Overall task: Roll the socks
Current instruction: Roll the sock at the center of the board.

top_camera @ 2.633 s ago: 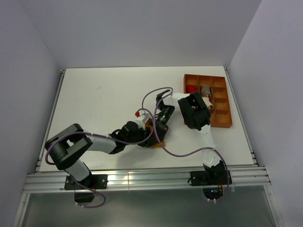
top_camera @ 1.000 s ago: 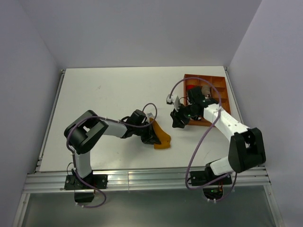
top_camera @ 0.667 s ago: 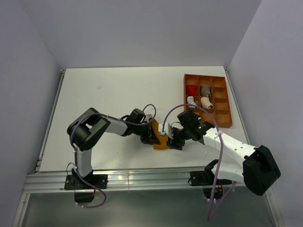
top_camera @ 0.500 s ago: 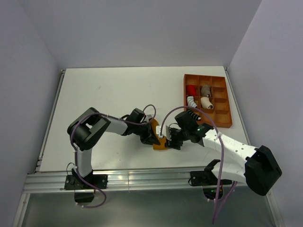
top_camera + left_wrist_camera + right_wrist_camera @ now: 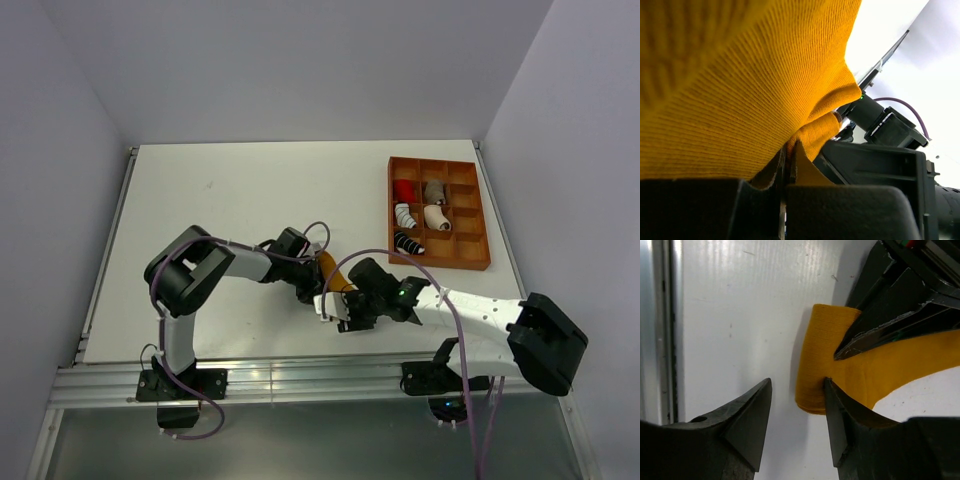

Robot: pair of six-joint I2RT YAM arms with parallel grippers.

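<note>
The mustard-orange sock (image 5: 334,274) lies on the table, mostly hidden by both grippers. It fills the left wrist view (image 5: 740,75) and shows in the right wrist view (image 5: 880,372). My left gripper (image 5: 311,287) is shut on it, pinching a fold (image 5: 788,152). My right gripper (image 5: 334,307) is open (image 5: 796,383) around the sock's rounded end; one finger (image 5: 840,420) touches the fabric. The left gripper's fingertips (image 5: 875,335) press the sock just beyond. A black-and-white striped sock (image 5: 409,242) lies rolled in the tray.
The orange compartment tray (image 5: 482,215) stands at the right and holds a red bundle (image 5: 403,190), a grey bundle (image 5: 433,189) and two pale rolls (image 5: 403,214). The table's near edge rail (image 5: 662,340) runs close to the right gripper.
My right arm has shifted to the mustard sock's near end, jaws open. The left gripper has closed on the sock. The striped roll now shows in the tray.
</note>
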